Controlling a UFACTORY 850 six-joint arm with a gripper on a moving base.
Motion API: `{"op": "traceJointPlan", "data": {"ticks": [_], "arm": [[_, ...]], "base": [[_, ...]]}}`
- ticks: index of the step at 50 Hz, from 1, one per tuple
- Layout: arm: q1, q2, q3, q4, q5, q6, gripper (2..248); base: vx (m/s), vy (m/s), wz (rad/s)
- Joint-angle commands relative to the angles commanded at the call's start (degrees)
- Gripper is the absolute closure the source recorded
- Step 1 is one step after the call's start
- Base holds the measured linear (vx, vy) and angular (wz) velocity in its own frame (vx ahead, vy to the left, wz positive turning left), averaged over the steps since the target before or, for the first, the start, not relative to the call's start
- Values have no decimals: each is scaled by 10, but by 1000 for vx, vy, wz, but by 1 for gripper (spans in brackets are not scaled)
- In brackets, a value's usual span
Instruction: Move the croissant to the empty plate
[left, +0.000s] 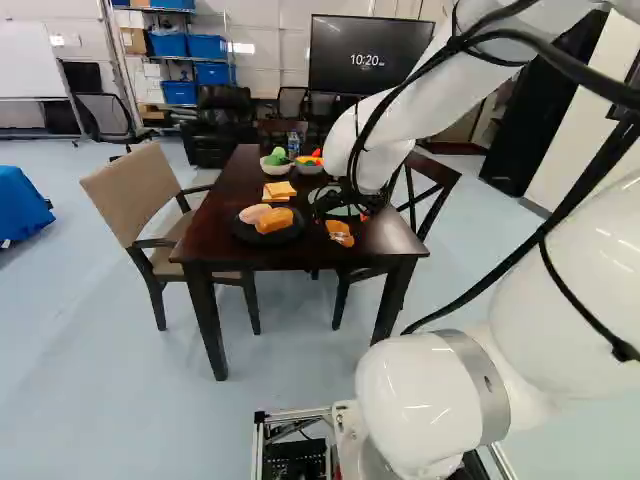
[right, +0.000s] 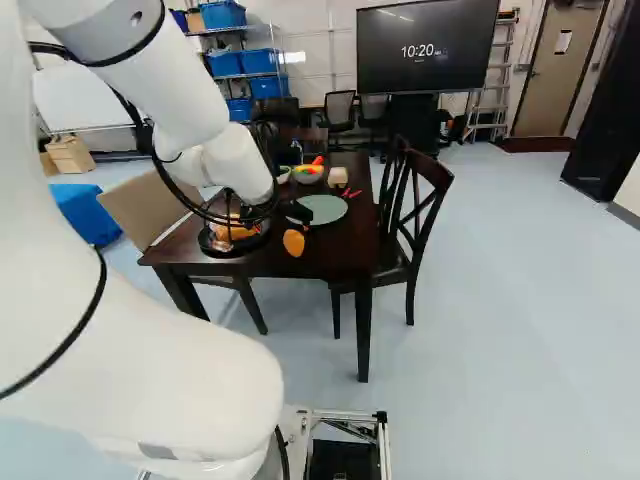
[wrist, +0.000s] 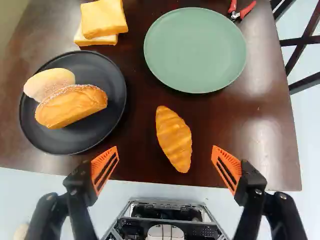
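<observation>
Orange-padded gripper (wrist: 165, 147), jaws apart, is needing centring over the croissant (wrist: 174, 139) at its twelve o'clock before squarely pinching mid-body.
</observation>
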Motion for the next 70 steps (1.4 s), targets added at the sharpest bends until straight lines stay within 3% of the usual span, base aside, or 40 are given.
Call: {"op": "traceJointPlan", "data": {"ticks": [70], "arm": [[-5, -126, -122, -9, -151, 0, 3]], "base": [[0, 0, 0]]}}
